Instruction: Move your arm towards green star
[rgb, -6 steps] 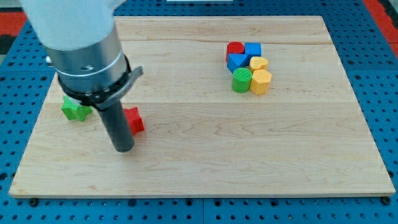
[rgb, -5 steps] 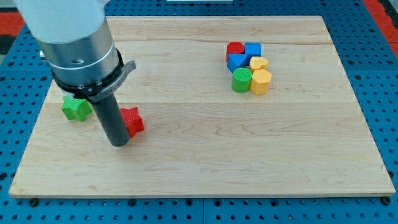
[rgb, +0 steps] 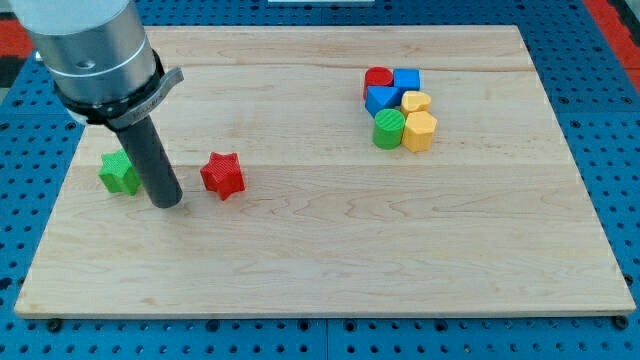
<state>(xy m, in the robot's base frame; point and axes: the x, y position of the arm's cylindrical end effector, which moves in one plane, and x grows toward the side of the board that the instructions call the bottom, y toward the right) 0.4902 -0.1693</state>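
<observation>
The green star (rgb: 117, 173) lies on the wooden board (rgb: 330, 230) near the view's left edge. My tip (rgb: 167, 201) rests on the board just to the right of the green star and slightly lower, with the rod partly covering the star's right side. The red star (rgb: 223, 176) lies a short way to the right of my tip, apart from it.
A tight cluster sits at the view's upper right: a red cylinder (rgb: 377, 78), a blue cube (rgb: 406, 79), a blue triangular block (rgb: 380, 98), a small yellow block (rgb: 416, 101), a green cylinder (rgb: 388, 129) and a yellow hexagonal block (rgb: 419, 130).
My tip has moved left and slightly up, away from the red star and close to the green star. The red star now shows fully. The red star has moved slightly up and to the right; the other blocks have not moved.
</observation>
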